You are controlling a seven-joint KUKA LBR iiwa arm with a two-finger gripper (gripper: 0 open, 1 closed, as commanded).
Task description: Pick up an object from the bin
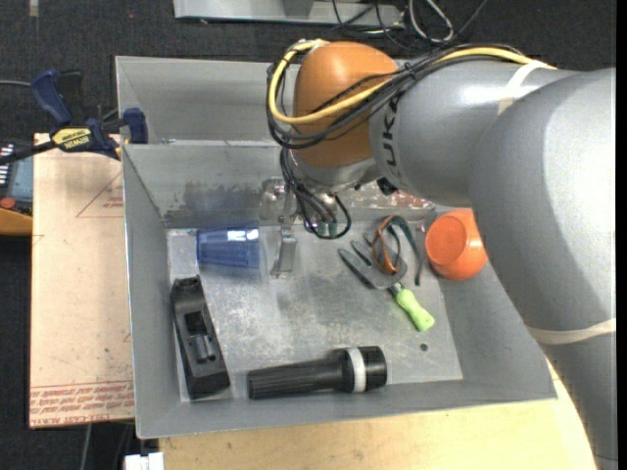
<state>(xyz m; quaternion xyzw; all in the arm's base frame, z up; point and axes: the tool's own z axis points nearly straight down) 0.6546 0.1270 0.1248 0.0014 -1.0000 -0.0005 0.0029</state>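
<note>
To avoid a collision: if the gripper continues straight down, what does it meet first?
Probably the bare bin floor beside the blue cup; depth is unclear, so the gripper might clip it.

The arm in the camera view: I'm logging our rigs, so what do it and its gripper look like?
The arm is built of thick, rounded silver-grey links with dark lettering near the wrist. An orange dome cover caps the wrist, with yellow and black cables looped round it. Below is a small grey metal gripper with dark wires beside it.
</note>
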